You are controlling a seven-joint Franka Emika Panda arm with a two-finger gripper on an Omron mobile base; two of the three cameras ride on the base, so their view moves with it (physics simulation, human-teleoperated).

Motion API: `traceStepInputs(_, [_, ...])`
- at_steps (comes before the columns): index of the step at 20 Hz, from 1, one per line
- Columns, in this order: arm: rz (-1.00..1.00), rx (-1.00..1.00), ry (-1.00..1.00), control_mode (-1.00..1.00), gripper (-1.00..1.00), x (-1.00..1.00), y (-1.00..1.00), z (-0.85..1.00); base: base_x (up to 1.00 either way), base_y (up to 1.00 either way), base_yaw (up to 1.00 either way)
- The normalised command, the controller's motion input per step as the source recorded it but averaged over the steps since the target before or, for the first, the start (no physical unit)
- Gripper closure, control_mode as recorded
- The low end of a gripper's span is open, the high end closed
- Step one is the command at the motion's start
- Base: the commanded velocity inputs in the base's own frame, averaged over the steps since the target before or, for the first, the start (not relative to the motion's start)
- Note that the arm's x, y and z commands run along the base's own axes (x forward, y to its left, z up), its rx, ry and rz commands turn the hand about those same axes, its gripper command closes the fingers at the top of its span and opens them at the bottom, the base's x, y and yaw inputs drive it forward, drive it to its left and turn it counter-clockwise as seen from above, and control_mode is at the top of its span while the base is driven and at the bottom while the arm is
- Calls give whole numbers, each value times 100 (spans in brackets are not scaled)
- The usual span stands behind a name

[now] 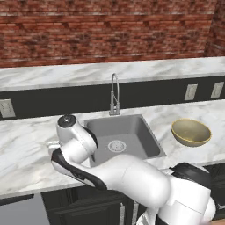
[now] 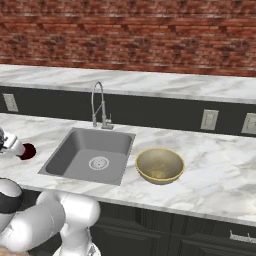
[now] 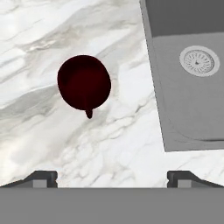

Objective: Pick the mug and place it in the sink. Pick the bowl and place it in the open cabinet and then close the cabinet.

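The dark red mug point(image 3: 84, 82) stands upright on the marble counter left of the sink point(image 3: 192, 87), seen from above with its small handle turned toward me. My gripper point(image 3: 112, 177) hovers over the counter beside the mug, open, its fingertips point(image 3: 43, 178) wide apart with nothing between them. In the right base view the mug point(image 2: 28, 151) peeks out past my hand at the far left edge. The cream bowl point(image 1: 191, 132) point(image 2: 160, 165) sits upright on the counter right of the sink point(image 1: 125, 134) point(image 2: 90, 155). The cabinet is in view below the counter.
A tall chrome faucet point(image 1: 114, 94) point(image 2: 100, 105) rises behind the basin. The round drain point(image 3: 199, 61) sits in the basin floor. Wall outlets point(image 2: 209, 119) line the dark backsplash under a marble ledge and brick wall. My bent arm point(image 1: 79, 145) leans over the counter left of the sink.
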Motion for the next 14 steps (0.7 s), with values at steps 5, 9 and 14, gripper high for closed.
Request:
traceStepInputs(5, [5,0,13,-100,-100,54,27,-29,0,0,0])
traceStepInputs(9, [7,0,14,-100,-100,56,9,-43,0,0,0])
traceStepInputs(14, [2,-2,4,-100,-100,42,8,-43,0,0,0])
